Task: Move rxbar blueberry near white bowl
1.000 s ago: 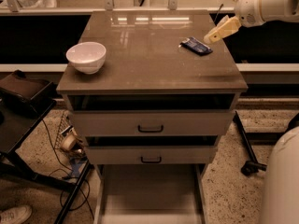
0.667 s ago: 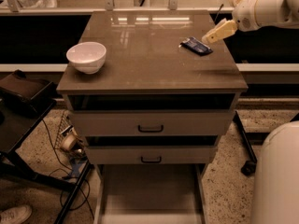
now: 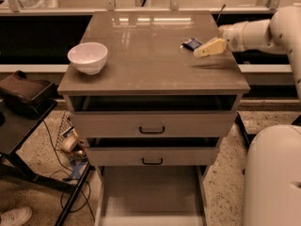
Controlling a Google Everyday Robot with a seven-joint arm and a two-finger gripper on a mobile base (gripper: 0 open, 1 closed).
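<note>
The rxbar blueberry [image 3: 191,44], a small flat dark blue wrapper, lies on the right part of the cabinet top, partly covered by the gripper. The white bowl [image 3: 88,57] stands upright near the top's front left corner, far from the bar. My gripper [image 3: 201,52] reaches in from the right, low over the top, its yellowish fingertips just in front of and beside the bar.
The grey cabinet top [image 3: 150,65] has three drawers below, the bottom one pulled far out. A black table with a dark bag [image 3: 23,89] stands at the left. The robot's white base [image 3: 273,173] is at the lower right. A counter runs along the back.
The arm has moved left and down, bringing the gripper from beside the bar's right end to low over its near side. The bar and bowl have not moved.
</note>
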